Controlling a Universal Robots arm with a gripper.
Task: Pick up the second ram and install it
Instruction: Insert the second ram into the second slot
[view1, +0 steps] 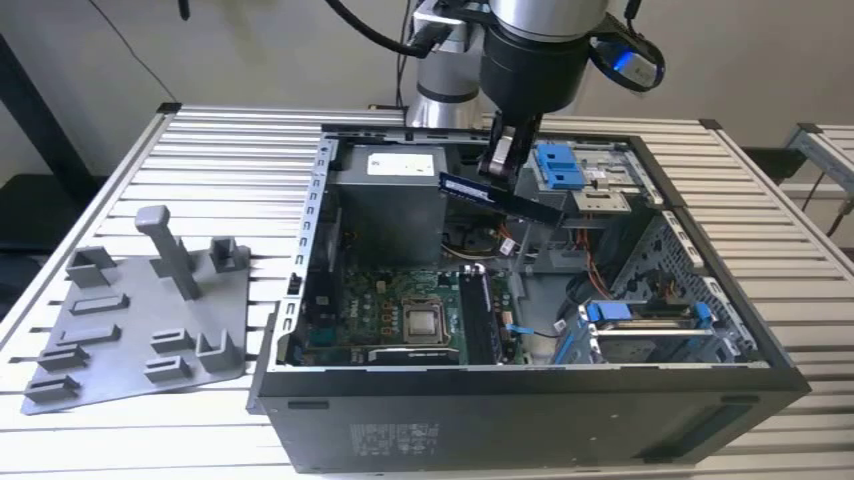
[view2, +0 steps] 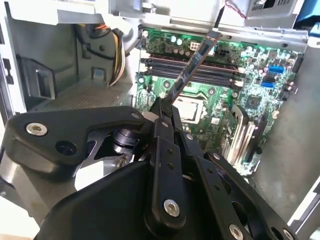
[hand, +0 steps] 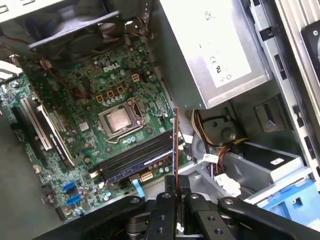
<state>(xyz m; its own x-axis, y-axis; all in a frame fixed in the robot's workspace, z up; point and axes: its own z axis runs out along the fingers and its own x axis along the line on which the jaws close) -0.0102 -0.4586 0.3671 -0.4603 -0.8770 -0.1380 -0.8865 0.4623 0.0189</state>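
My gripper (view1: 499, 160) hangs above the open computer case (view1: 534, 400), shut on the second ram (view1: 505, 200), a thin blue board with dark chips held tilted in the air. In the second wrist view the ram (view2: 192, 65) sticks out from the closed gripper (view2: 163, 107) over the motherboard's memory slots (view2: 225, 75). The first wrist view shows the ram (hand: 175, 145) edge-on, rising from the gripper (hand: 175, 184) beside the dark memory slots (hand: 135, 157). A dark stick stands in the slots (view1: 477, 312) next to the processor socket (view1: 424, 322).
A grey power supply (view1: 387, 200) fills the case's back corner on the exterior view's left. Blue drive-bay latches (view1: 561, 165) sit to the right of the gripper, and a drive cage (view1: 641, 330) stands at the exterior view's right. A grey fixture plate (view1: 134, 320) with posts lies outside the case.
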